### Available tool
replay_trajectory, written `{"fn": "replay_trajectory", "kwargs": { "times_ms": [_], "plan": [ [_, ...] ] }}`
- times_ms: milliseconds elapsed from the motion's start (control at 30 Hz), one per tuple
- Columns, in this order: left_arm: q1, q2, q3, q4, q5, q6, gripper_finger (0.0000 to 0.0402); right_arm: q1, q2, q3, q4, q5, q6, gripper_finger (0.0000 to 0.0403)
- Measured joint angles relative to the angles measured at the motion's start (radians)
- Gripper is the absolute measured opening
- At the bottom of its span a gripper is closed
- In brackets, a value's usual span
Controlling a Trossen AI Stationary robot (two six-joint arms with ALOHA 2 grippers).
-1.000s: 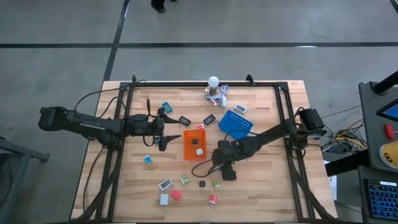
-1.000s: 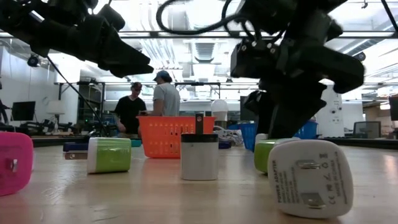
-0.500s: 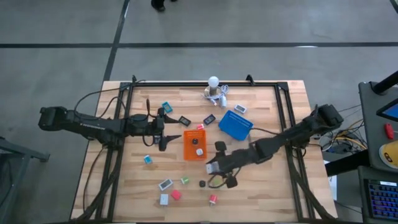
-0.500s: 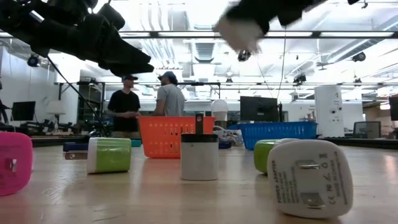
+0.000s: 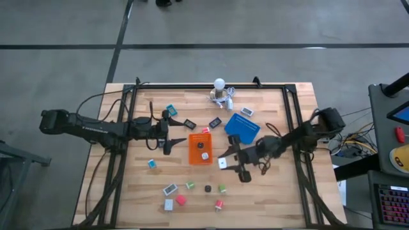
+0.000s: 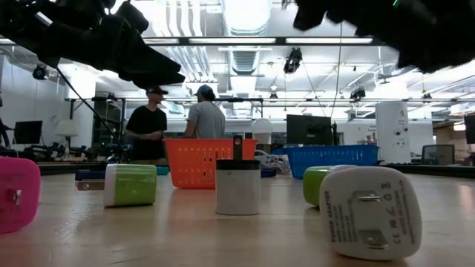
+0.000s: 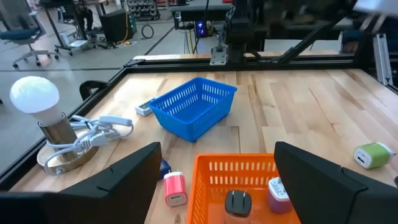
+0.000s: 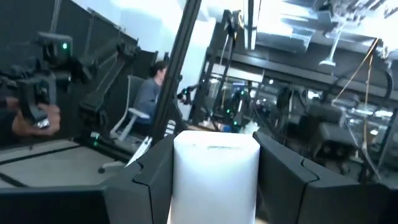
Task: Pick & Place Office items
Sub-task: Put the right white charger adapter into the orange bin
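Note:
My right gripper [image 5: 223, 161] hangs above the table just right of the orange tray [image 5: 192, 153], shut on a small white block [image 8: 216, 177]. That block also shows as a white spot [image 5: 222, 163] at the fingertips in the high view. My left gripper [image 5: 174, 143] stands open left of the orange tray, facing it, with nothing between its fingers [image 7: 134, 180]. The orange tray [image 7: 214, 165] holds small pieces. Loose office items lie on the wood: a white adapter [image 6: 371, 211], a green block [image 6: 130, 185], a pink one [image 6: 15, 194] and a white-and-black piece [image 6: 237, 185]. My right gripper pinches the white block by its two opposite sides [image 8: 181, 180] between its two fingers [image 8: 152, 180]. The fingers run about level, pointing toward the table's left edge. The block is lifted clear of the table, and its end sticks out past the fingertips.
A blue tray [image 5: 242, 128] stands behind my right gripper. A white bulb with cables [image 5: 220, 89] sits at the far edge. More small pieces lie near the front edge [image 5: 181, 200]. Black frame rails [image 5: 291, 121] run along the table's sides. Two people stand beyond the table [image 6: 178, 122].
My right gripper has risen from the table near the front pieces, carrying the white block up clear of the wood. It has tipped from pointing down to about level and rolled, ending a little farther back, beside the orange tray.

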Motion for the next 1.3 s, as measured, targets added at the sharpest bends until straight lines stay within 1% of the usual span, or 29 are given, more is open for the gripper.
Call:
{"fn": "replay_trajectory", "kwargs": {
  "times_ms": [100,233,500,667,767,933,1033,1133,1300],
  "plan": [
    [0.000,0.000,0.000,0.003,0.000,0.000,0.0316,-0.036,0.070,0.009,0.049,-0.026,0.029,0.0173],
    [0.000,0.000,0.000,-0.003,-0.001,0.006,0.0316,-0.061,0.142,0.059,0.060,-0.056,0.054,0.0173],
    [0.001,-0.005,-0.002,-0.025,-0.036,0.029,0.0316,-0.131,0.272,0.190,-0.017,-0.107,0.134,0.0173],
    [0.002,-0.045,-0.022,-0.042,-0.080,0.031,0.0316,-0.173,0.341,0.255,-0.035,-0.128,0.184,0.0173],
    [0.002,-0.095,-0.050,-0.042,-0.100,0.031,0.0316,-0.192,0.351,0.262,-0.057,-0.132,0.212,0.0173],
    [0.003,-0.198,-0.111,-0.028,-0.139,0.031,0.0316,-0.220,0.327,0.270,-0.194,-0.116,0.234,0.0173],
    [0.003,-0.257,-0.142,-0.027,-0.154,0.030,0.0316,-0.227,0.316,0.309,-0.300,-0.095,0.235,0.0173],
    [0.003,-0.301,-0.157,-0.032,-0.156,0.027,0.0316,-0.229,0.314,0.375,-0.468,-0.095,0.225,0.0173],
    [0.003,-0.336,-0.164,-0.042,-0.156,0.024,0.0316,-0.231,0.314,0.496,-0.731,-0.090,0.197,0.0173]
  ]
}}
